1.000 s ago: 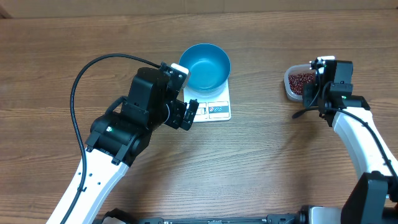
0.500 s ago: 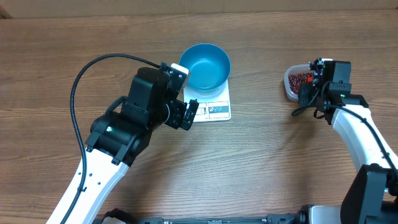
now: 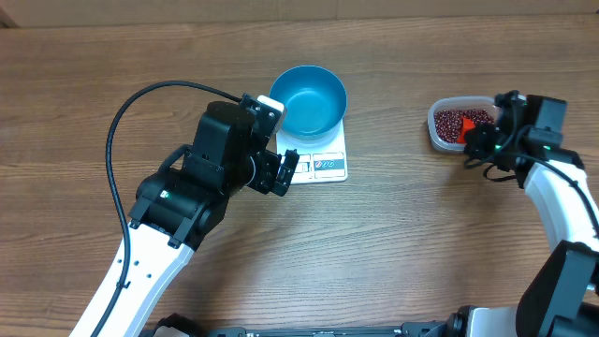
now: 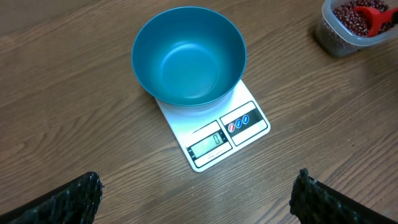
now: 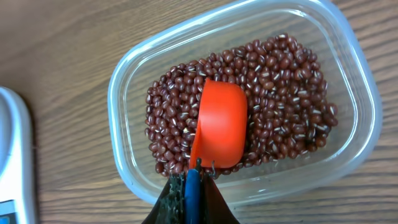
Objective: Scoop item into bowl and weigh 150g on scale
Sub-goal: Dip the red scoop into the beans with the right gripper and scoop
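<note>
The blue bowl (image 3: 310,97) (image 4: 188,55) stands empty on the white scale (image 3: 323,166) (image 4: 227,135). Red-brown beans (image 3: 453,121) (image 5: 280,93) fill a clear tub (image 3: 436,132) (image 5: 127,134) at the right. My right gripper (image 3: 479,142) (image 5: 191,180) is shut on the blue handle of an orange scoop (image 3: 471,133) (image 5: 221,121). The scoop's cup lies bottom-up on the beans inside the tub. My left gripper (image 3: 281,171) (image 4: 196,202) hangs open over bare table just in front of the scale, with nothing between its fingers.
A black cable (image 3: 117,140) loops from the left arm across the left side of the table. The scale's edge (image 5: 12,162) shows at the left of the right wrist view, close to the tub.
My right arm has shifted to the right and uncovered the tub, so the orange scoop now shows in the beans. The left arm has not moved.
</note>
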